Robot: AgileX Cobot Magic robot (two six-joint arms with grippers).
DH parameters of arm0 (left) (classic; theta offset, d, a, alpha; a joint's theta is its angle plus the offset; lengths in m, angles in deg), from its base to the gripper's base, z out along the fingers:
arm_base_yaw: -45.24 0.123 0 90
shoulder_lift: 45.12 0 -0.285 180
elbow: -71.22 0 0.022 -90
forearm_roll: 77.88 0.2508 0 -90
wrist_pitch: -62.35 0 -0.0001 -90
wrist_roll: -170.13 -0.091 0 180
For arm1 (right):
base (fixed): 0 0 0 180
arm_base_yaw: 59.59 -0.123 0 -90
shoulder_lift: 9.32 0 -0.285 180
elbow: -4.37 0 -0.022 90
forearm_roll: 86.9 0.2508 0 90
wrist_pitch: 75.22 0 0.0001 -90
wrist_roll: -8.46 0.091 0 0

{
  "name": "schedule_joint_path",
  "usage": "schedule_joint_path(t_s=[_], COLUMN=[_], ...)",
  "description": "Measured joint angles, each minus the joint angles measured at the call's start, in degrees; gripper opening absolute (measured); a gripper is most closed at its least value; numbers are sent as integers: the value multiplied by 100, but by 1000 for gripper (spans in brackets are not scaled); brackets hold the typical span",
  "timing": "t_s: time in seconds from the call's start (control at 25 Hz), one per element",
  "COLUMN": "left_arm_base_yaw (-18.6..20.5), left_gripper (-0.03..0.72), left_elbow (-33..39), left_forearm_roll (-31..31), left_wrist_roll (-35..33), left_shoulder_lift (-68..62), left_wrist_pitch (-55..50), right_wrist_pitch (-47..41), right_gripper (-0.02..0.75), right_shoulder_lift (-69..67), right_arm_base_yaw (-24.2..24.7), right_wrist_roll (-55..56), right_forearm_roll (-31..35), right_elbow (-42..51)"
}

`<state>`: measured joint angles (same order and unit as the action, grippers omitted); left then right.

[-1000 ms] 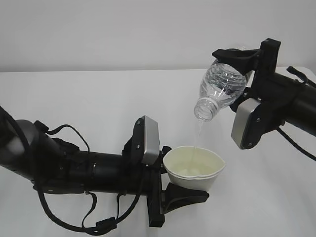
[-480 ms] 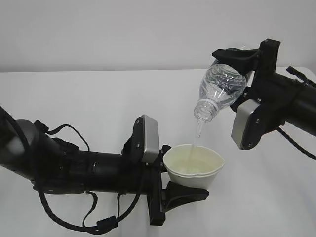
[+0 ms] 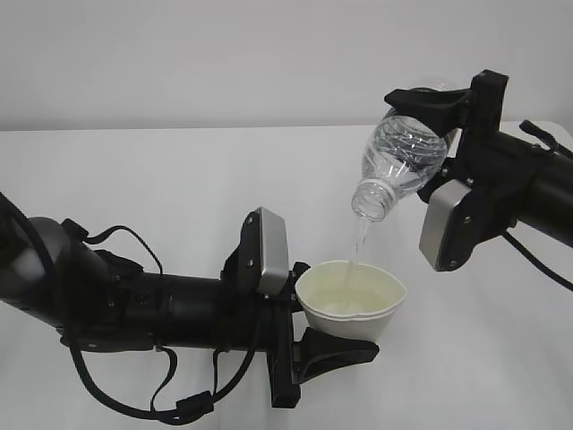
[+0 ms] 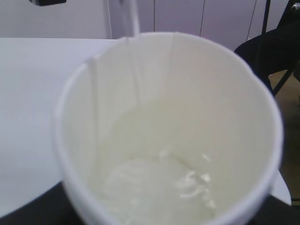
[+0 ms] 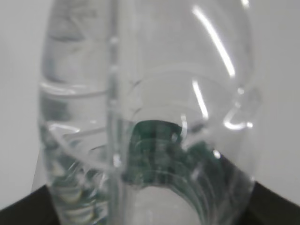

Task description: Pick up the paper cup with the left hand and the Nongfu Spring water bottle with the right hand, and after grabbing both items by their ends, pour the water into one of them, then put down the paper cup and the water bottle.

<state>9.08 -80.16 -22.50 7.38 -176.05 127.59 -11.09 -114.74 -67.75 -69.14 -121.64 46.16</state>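
Clear water point(image 3: 359, 240) pouring from bottle point(image 3: 398, 163), clamped in right end effector point(image 3: 428, 107), into paper cup point(image 3: 351, 303), clamped in left end effector point(image 3: 309, 315). Next, judged: tilting bottle upright, then lowering both onto counter point(image 3: 161, 179).

Beneath me spreads a plain white counter point(image 3: 179, 188), smooth and matte, running back to a pale wall. My left arm point(image 3: 116, 300) lies low along its near side; I cannot tell whether it touches the surface. In my left wrist view the same white counter shows at the left, its far edge meeting pale panels behind. No loose object is seen lying directly on it.
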Motion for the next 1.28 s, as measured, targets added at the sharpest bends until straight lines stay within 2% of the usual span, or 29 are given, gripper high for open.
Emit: schedule_joint_path(t_s=[1.28], left_arm_base_yaw=[0], left_gripper=[429], left_elbow=[0], left_forearm_roll=[-88], left_wrist_roll=[0], left_shoulder_lift=[0], left_wrist_pitch=[-3], right_wrist_pitch=[0], right_gripper=[475], right_shoulder_lift=[0], right_arm_base_yaw=[0], right_wrist_roll=[0], right_forearm_roll=[0], right_elbow=[0])
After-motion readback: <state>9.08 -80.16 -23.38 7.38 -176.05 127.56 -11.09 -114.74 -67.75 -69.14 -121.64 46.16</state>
